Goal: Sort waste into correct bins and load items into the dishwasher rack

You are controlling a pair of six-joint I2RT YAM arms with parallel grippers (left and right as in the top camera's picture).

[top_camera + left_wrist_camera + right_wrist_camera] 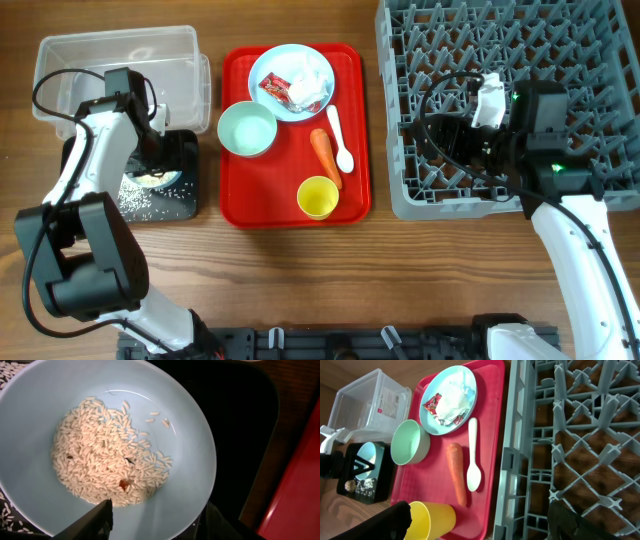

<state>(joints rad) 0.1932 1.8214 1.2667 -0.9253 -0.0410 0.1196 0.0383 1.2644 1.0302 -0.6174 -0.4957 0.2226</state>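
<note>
Left wrist shows rice in bowl left pincer is closing on; right pincer gapes, empty.

- Tub sits back left on the bench, with the shallow bin just in front of it.
- Serving tray is in the middle, and the rack is to its right.
- On the serving tray, the plate is at the back, carrying the wrapper and tissue.
- Bowl is at the left. Carrot and spoon lie side by side, spoon on the right. Cup is at the front.
- Second bowl is over the shallow bin, with rice in it.
</note>
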